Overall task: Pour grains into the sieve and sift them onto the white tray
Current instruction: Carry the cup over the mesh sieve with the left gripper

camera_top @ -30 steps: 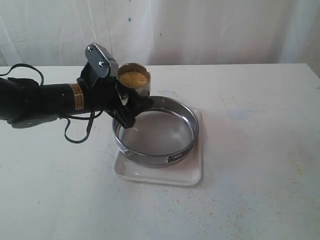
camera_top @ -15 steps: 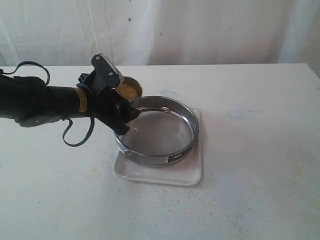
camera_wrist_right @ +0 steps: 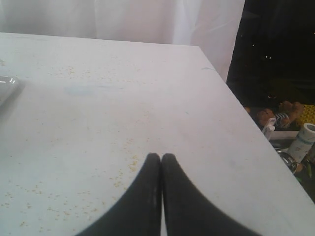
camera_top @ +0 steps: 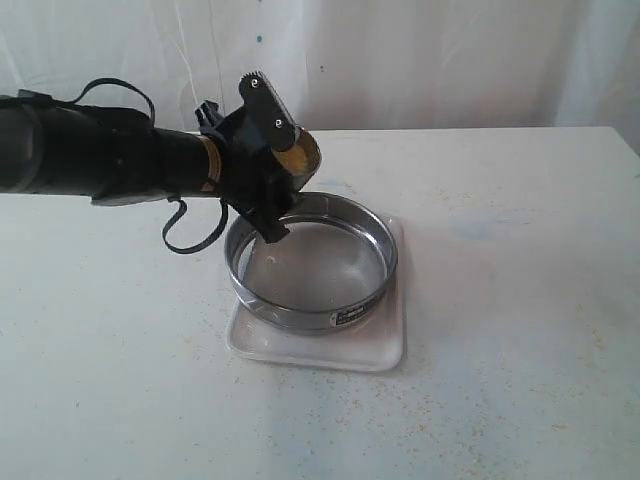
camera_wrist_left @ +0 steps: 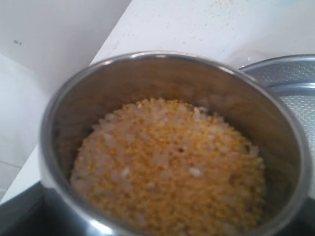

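My left gripper (camera_top: 278,175) is shut on a small steel cup (camera_top: 301,155), held tilted over the far left rim of the sieve (camera_top: 330,315). The cup (camera_wrist_left: 172,56) is full of yellow grains (camera_wrist_left: 167,162) mixed with whitish bits. All of them are still inside it. The sieve is a wide steel ring with a mesh bottom, and its mesh looks bare. It sits on the white tray (camera_top: 380,352). In the left wrist view, part of the sieve (camera_wrist_left: 290,78) shows beyond the cup. My right gripper (camera_wrist_right: 161,157) is shut and empty, low over the table.
Stray grains speckle the white table (camera_wrist_right: 123,172). The table's edge (camera_wrist_right: 236,113) runs close to my right gripper, with clutter below it. A white curtain (camera_top: 420,60) hangs behind the table. A black cable (camera_top: 190,235) loops under my left arm.
My left arm has turned, holding the cup over the sieve's rim. The cup has tipped from upright towards the sieve. The right gripper stays shut.
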`<state>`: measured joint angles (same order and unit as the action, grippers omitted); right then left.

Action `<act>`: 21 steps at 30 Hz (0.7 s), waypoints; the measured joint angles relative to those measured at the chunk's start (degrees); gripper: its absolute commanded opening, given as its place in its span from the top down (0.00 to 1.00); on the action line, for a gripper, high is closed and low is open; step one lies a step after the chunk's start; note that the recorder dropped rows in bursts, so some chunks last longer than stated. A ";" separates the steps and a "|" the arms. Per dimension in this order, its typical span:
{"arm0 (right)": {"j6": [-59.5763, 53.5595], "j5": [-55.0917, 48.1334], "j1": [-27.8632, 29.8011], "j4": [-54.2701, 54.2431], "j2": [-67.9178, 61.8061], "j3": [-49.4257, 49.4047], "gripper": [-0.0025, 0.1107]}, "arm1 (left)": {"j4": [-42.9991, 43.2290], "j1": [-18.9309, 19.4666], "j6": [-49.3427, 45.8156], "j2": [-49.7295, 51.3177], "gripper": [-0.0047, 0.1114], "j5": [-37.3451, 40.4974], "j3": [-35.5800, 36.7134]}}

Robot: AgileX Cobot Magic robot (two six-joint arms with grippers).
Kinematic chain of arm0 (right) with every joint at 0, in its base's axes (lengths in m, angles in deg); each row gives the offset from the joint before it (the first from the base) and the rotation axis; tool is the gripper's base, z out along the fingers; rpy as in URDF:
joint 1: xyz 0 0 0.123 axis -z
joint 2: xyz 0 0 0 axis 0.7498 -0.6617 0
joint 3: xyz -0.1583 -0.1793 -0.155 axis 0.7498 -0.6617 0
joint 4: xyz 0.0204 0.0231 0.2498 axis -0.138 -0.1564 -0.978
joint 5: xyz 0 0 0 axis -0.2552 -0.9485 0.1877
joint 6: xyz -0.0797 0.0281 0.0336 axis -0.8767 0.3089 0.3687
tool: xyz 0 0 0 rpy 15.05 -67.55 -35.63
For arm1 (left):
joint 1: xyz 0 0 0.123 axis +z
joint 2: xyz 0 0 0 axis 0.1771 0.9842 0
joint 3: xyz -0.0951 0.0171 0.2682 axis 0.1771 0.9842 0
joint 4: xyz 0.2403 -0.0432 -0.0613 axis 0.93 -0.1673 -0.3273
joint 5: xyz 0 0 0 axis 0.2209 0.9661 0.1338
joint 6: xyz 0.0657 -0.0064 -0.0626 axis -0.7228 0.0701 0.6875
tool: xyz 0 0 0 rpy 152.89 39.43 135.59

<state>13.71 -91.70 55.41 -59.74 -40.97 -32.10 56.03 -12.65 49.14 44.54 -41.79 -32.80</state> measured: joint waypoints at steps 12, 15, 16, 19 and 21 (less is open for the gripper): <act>0.00 0.00 0.00 0.00 0.00 0.00 0.98 | 3.13 -2.70 -2.13 3.86 0.96 6.63 -1.68; 0.00 0.00 0.00 0.00 0.00 0.00 0.98 | 3.26 -2.70 -4.23 4.35 0.96 6.89 -1.68; 0.00 0.00 0.00 0.00 0.00 0.00 0.98 | 3.26 -2.70 -4.77 4.37 0.96 6.89 -1.68; 0.00 0.00 0.00 0.00 0.00 0.00 0.98 | 3.26 -2.70 -7.02 4.47 0.96 6.89 -1.78; 0.00 0.00 0.00 0.00 0.00 0.00 0.98 | 3.63 -2.80 -8.95 4.59 0.96 6.78 -1.78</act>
<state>13.71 -91.70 55.41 -59.74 -40.97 -32.10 59.66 -15.45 40.19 49.12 -35.01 -34.57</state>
